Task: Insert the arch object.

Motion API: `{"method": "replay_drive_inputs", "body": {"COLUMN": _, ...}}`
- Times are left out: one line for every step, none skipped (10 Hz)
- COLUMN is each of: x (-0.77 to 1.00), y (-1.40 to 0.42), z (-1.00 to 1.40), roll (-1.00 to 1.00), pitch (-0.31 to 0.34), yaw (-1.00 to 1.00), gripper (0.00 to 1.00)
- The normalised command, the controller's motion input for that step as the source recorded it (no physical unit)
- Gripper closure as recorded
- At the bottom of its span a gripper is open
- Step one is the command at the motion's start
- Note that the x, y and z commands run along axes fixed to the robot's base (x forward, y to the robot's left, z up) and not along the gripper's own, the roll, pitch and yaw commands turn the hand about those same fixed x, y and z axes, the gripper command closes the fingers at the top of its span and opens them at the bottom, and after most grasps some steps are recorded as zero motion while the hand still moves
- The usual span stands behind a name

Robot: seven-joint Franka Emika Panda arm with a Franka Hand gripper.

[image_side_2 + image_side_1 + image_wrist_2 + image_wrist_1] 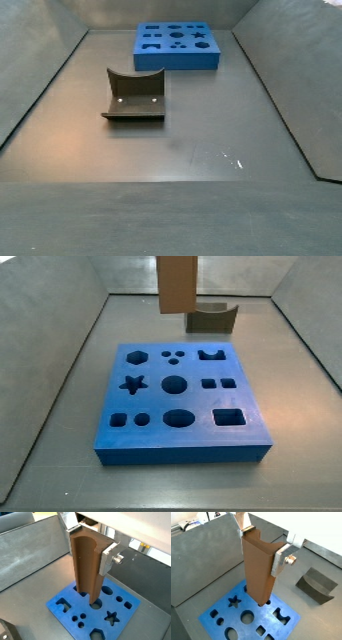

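Note:
The arch object (pixel 258 567) is a tall orange-brown block with a curved notch in its top end. My gripper (pixel 262 544) is shut on its upper part, with a silver finger (pixel 280 559) on each side; this shows in both wrist views (pixel 89 543). The block (pixel 85 567) hangs upright over the blue board (pixel 241 594), its lower end well above the holes. In a side view only the block's lower part (pixel 175 284) shows, above the board's (pixel 194 401) far edge, and the gripper is out of frame.
The board (pixel 177 62) has several shaped holes, among them a star (pixel 132 384) and a notched square (pixel 210 354). The dark fixture (pixel 135 95), a short bracket with a curved notch, stands on the floor beside the board (pixel 210 318). Grey walls enclose the floor.

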Motion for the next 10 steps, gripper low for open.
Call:
{"method": "replay_drive_inputs", "body": {"x": 0.24, "y": 0.20, "z": -0.22, "roll": 0.06, "pitch": 0.026, "yaw": 0.09, "gripper": 1.00}}
{"method": "replay_drive_inputs", "body": {"x": 0.63, "y": 0.21, "z": -0.65, "roll": 0.14, "pitch": 0.000, "yaw": 0.08, "gripper": 1.00}}
{"method": "replay_drive_inputs", "body": {"x": 0.87, "y": 0.35, "z": -0.64, "roll": 0.02, "pitch": 0.000, "yaw": 0.15, "gripper": 1.00}}
{"method": "replay_drive_inputs", "body": {"x": 0.74, "y": 0.23, "z": -0.53, "roll": 0.04, "pitch": 0.010, "yaw": 0.32, "gripper": 1.00}}
{"method": "replay_drive_inputs", "body": {"x": 0.78, "y": 0.10, "z": -0.40, "roll": 0.17, "pitch": 0.090, "yaw": 0.32, "gripper": 1.00}}
{"method": "replay_drive_inputs", "body": {"x": 0.81, "y": 0.00, "z": -0.49, "roll": 0.29, "pitch": 0.187, "yaw": 0.25, "gripper": 1.00}}
{"method": "replay_drive_inputs", "body": {"x": 0.74, "y": 0.00, "z": -0.42, "roll": 0.29, "pitch": 0.230, "yaw": 0.19, "gripper": 1.00}}
{"method": "replay_drive_inputs", "body": {"x": 0.77, "y": 0.00, "z": -0.44, "roll": 0.29, "pitch": 0.237, "yaw": 0.00, "gripper": 1.00}}
{"method": "replay_drive_inputs", "body": {"x": 0.63, "y": -0.01, "z": -0.43, "roll": 0.33, "pitch": 0.231, "yaw": -0.17, "gripper": 1.00}}
{"method": "replay_drive_inputs", "body": {"x": 0.53, "y": -0.05, "z": -0.54, "roll": 0.30, "pitch": 0.196, "yaw": -0.26, "gripper": 1.00}}
